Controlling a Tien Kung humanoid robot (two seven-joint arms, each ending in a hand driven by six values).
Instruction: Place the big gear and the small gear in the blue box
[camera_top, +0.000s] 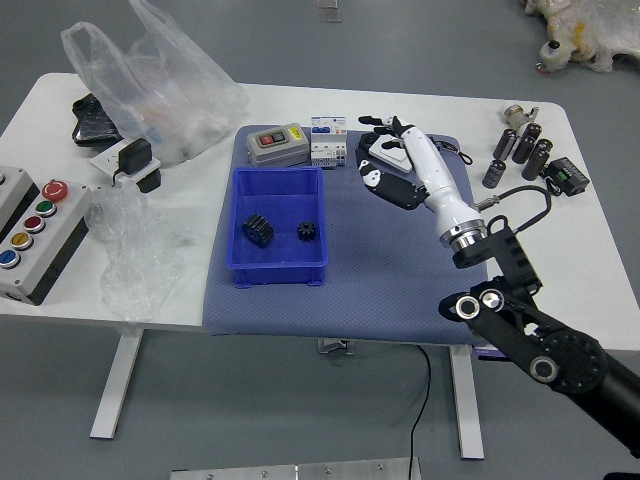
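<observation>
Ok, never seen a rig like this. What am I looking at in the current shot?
It's a humanoid robot's head view, looking forward and down over a white table. The black arm from the right ends in a five-fingered robot hand, open and seemingly holding nothing, over a white device. On a blue-grey mat sits an open blue plastic box holding a larger black gear and a smaller black gear. Clear plastic bags lie left. The left arm is out of view.
</observation>
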